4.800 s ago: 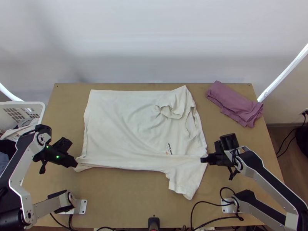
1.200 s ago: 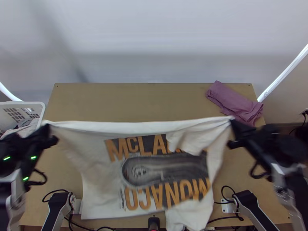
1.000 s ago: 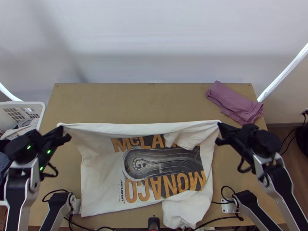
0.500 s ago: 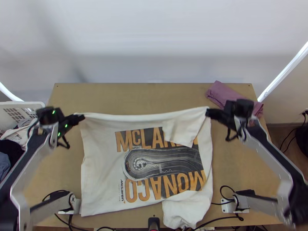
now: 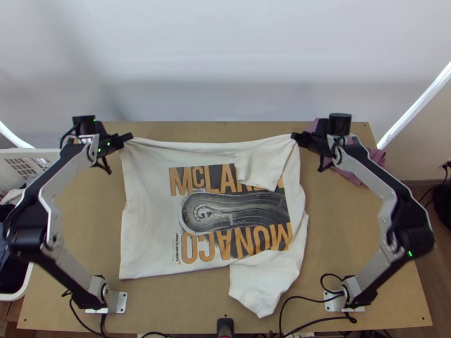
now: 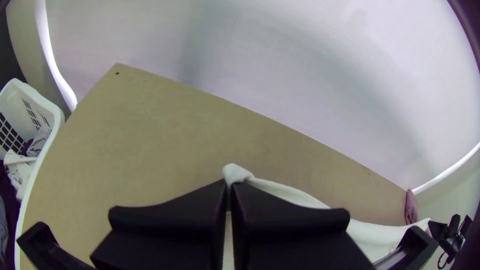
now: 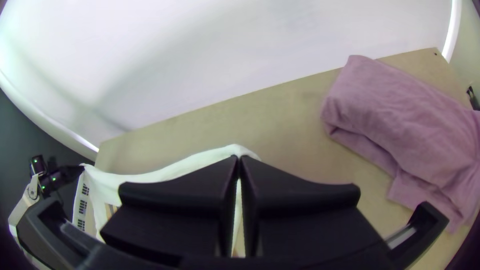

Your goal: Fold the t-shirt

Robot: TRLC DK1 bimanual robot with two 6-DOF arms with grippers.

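The left gripper's jaws are closed on one corner of the white t-shirt's far edge, and the right gripper's jaws are closed on the other corner. In the top view the left gripper is near the table's far left corner, and the right gripper is well apart from it, toward the far right. In both wrist views a little white cloth pokes out at the meeting fingertips.

Between the two, the edge of the t-shirt runs across with a slight sag. From there the shirt is spread toward the near side of the table, its big orange and black print facing up. A flap of white cloth covers part of the print close to the right gripper. A sleeve sticks out at the near right, somewhat rumpled.

Farther out, a folded purple cloth lies at the far right corner, partly behind the right arm. Beside the table's left edge is a white basket with clothes in it.
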